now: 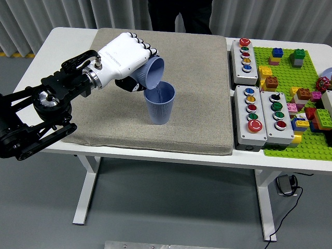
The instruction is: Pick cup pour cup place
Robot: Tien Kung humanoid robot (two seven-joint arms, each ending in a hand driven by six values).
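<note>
- Over the grey mat [197, 104], just left of the standing cup [159, 104]: left hand [123, 59] wraps its fingers round the tilted cup [151, 71], mouth angled down so its lip sits right at the standing cup's rim, touching or nearly so, can't tell which.
- Right hand not in view.
- Risk: lip nudges the standing cup's rim sideways; that cup looks light and tall on a soft mat, so it could tip toward the button boxes [257, 111] on its right.
- Risk: too much tilt or a small drift left of the standing cup and the contents miss the opening, landing on the mat. Contents not visible.
- Risk: hard fingers on thin plastic, cup may flex or slip in the grip when turned back upright.
- Both cups: blue-lilac plastic, ribbed walls, tapered, round open mouths.
- Mat: coarse woven fabric, padded, square with rounded corners.
- Hand: smooth white shell, black finger joints.
- Table [67, 39]: smooth white top.
</note>
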